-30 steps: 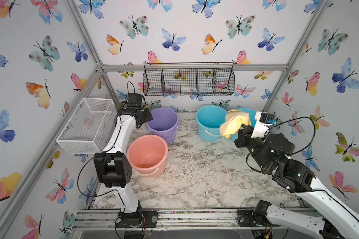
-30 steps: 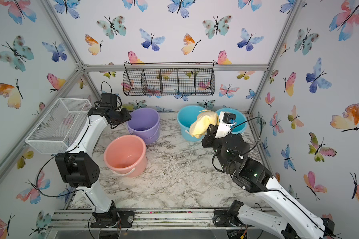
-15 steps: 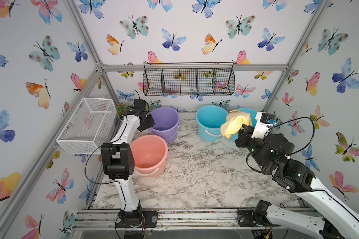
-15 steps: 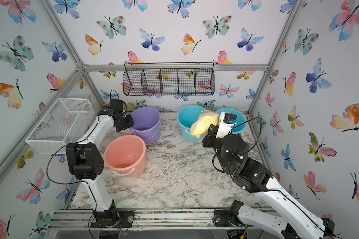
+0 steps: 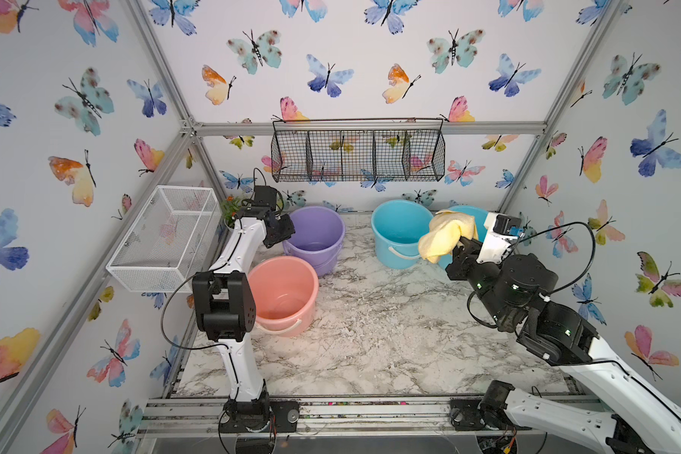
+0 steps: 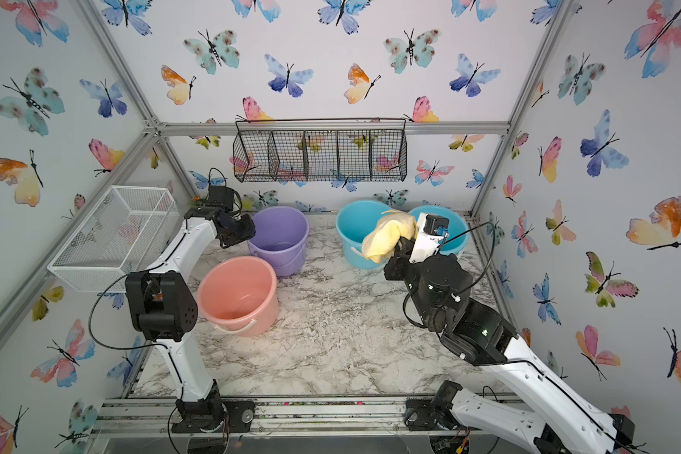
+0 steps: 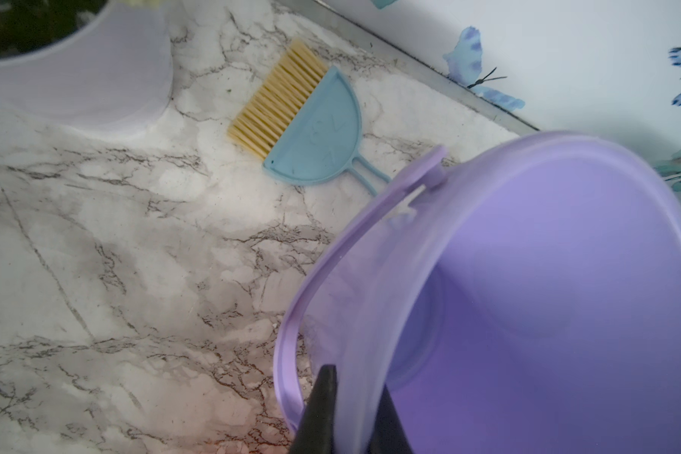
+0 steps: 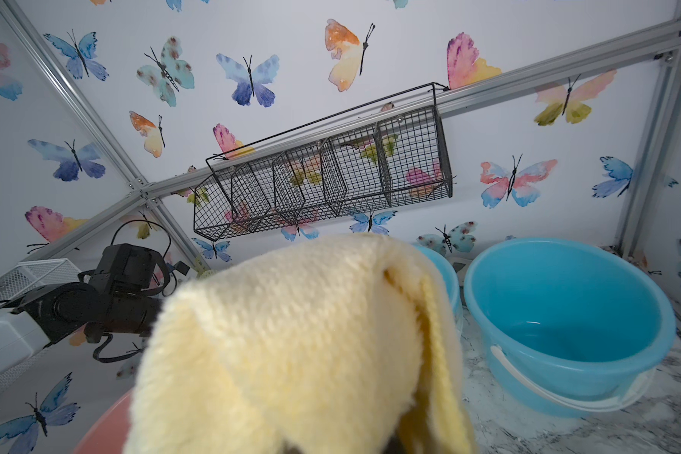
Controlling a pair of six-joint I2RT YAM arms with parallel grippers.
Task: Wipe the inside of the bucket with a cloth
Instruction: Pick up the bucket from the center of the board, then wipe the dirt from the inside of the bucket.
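The purple bucket (image 5: 317, 232) (image 6: 282, 232) stands at the back left of the marble table. My left gripper (image 5: 282, 232) (image 6: 240, 234) is at its near-left rim. In the left wrist view the left gripper (image 7: 356, 393) is shut on the bucket (image 7: 547, 295) wall, one black finger outside and one inside. The pale yellow cloth (image 5: 443, 239) (image 6: 386, 236) hangs in the air in front of the blue buckets, and my right gripper (image 5: 462, 245) (image 6: 400, 249) is shut on it. The cloth (image 8: 291, 334) fills the lower middle of the right wrist view and hides the fingers.
A pink bucket (image 5: 284, 293) stands just in front of the purple one. Two blue buckets (image 5: 400, 230) (image 8: 567, 314) sit at the back right. A blue hand brush (image 7: 311, 133) and a white plant pot (image 7: 75, 70) lie behind. A black wire basket (image 5: 356, 151) and a white mesh basket (image 5: 166, 236) hang on the walls.
My left gripper has come down onto the purple bucket's rim and closed on its wall. The right arm has stayed almost still with the cloth.
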